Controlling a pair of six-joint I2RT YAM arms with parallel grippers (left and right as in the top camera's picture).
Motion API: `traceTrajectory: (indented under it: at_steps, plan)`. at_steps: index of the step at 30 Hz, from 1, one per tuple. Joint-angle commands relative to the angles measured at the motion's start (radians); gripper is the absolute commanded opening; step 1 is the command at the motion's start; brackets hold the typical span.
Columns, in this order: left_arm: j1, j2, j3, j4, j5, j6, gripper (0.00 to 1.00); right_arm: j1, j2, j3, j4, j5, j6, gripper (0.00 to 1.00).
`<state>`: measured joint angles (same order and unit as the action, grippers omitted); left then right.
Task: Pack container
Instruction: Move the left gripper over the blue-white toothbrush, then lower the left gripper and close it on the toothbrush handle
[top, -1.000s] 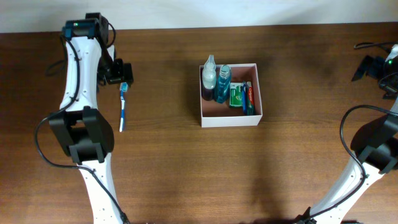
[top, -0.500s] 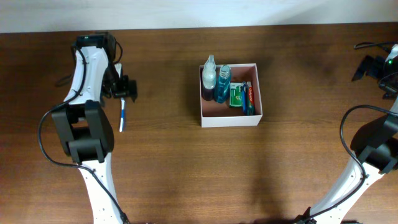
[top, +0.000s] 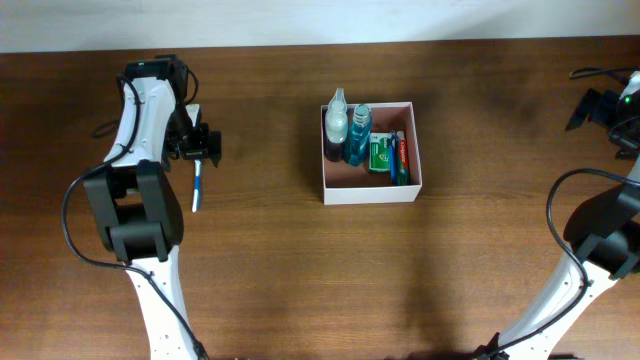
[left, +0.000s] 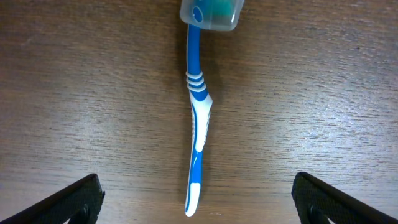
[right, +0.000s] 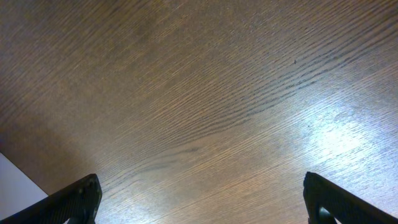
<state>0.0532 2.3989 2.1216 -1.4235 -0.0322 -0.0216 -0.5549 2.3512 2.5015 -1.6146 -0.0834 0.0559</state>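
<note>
The container (top: 416, 150), a white-walled square box, sits at the table's middle back and holds two bottles (top: 347, 130), a green packet (top: 380, 153) and a red tube. A blue and white toothbrush (top: 197, 186) lies on the wood at the left; in the left wrist view the toothbrush (left: 198, 124) runs up the frame with a clear cap (left: 211, 12) over its head. My left gripper (top: 198, 145) hangs open over the toothbrush, and the left gripper (left: 196, 202) has its jaws wide on either side of the handle, not touching it. My right gripper (right: 202, 202) is open over bare wood.
The right arm (top: 610, 110) stays at the far right edge near a black cable. A white wall edge (right: 18, 180) shows at the lower left of the right wrist view.
My left gripper has shifted a little right and toward the front, settling over the toothbrush. The right arm has not moved.
</note>
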Motion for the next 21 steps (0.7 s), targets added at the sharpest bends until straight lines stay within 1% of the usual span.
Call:
traceTrajectory:
  at_steps: [1,6,9,15,21]
  plan:
    - [0.0,-0.023,-0.014,0.003,0.014,0.053,0.99,0.005,-0.031,-0.006,0.003,-0.006,0.005,0.99]
    - [0.0,-0.023,-0.016,0.011,0.015,0.054,0.98,0.005,-0.031,-0.006,0.003,-0.006,0.005,0.99]
    - [0.0,-0.023,-0.04,0.029,0.019,0.076,0.98,0.005,-0.031,-0.006,0.003,-0.006,0.005,0.99]
    - [0.0,-0.023,-0.072,0.065,0.019,0.076,0.98,0.005,-0.031,-0.006,0.003,-0.006,0.005,0.99]
    - [0.0,-0.023,-0.075,0.1,0.026,0.076,0.95,0.005,-0.031,-0.006,0.003,-0.006,0.005,0.99]
